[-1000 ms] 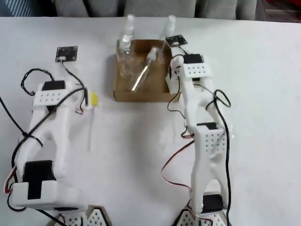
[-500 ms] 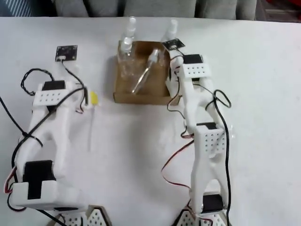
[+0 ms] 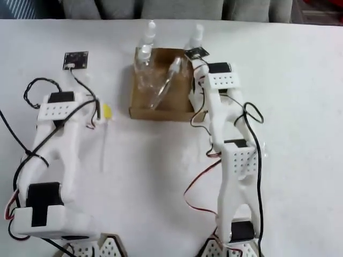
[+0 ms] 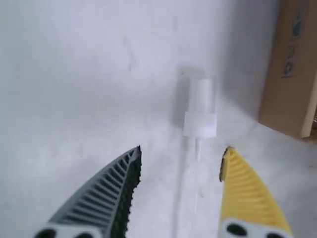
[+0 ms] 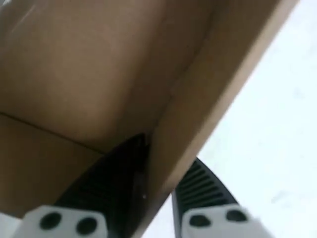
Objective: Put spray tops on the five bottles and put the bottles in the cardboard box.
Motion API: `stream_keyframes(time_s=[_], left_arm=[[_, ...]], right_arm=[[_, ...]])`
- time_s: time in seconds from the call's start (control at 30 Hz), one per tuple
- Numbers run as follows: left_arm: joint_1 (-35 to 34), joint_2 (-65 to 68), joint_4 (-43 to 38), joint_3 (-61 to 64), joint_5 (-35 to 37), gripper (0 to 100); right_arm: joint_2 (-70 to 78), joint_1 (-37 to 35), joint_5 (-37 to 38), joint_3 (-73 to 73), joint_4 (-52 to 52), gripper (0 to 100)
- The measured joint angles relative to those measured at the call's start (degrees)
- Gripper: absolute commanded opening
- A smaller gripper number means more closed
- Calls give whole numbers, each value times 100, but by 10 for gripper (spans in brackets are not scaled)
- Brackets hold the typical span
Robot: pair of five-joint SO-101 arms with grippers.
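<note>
Table sits under both your arms. Your right gripper is pinching the box by its side wall, with one finger inside and the other outside. In the high view a clear bottle lies slanted in the box, just beside that gripper. The upright bottles stand at the box's far side, further from the gripper; I can't tell if they're inside it. Your left gripper has its fingers spread. A spray top lies on the table just ahead of its fingertips, tube end toward the gripper, not touching. The box edge is beyond the spray top, on the yellow finger side.
</note>
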Motion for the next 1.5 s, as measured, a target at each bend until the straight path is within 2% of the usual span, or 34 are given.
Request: stream_keyframes(time_s=[0.17, 0.53, 0.73, 0.93, 1.1, 1.17, 1.5], left_arm=[[0, 0, 0, 0, 0, 254], [0, 0, 0, 0, 0, 253], [0, 0, 0, 0, 0, 253], [0, 0, 0, 0, 0, 253], [0, 0, 0, 0, 0, 254], [0, 0, 0, 0, 0, 255], [0, 0, 0, 0, 0, 255]], right_arm=[[-396, 0, 18, 712, -132, 17], [-2119, -176, 352, 3560, -1451, 16], [-2778, -202, 360, 4580, -1776, 16], [-3007, -202, 88, 4879, -1793, 33], [-3007, -202, 35, 4879, -1793, 193], [-3007, -211, 35, 4879, -1793, 223], [-3270, -229, 44, 4659, -1415, 226]])
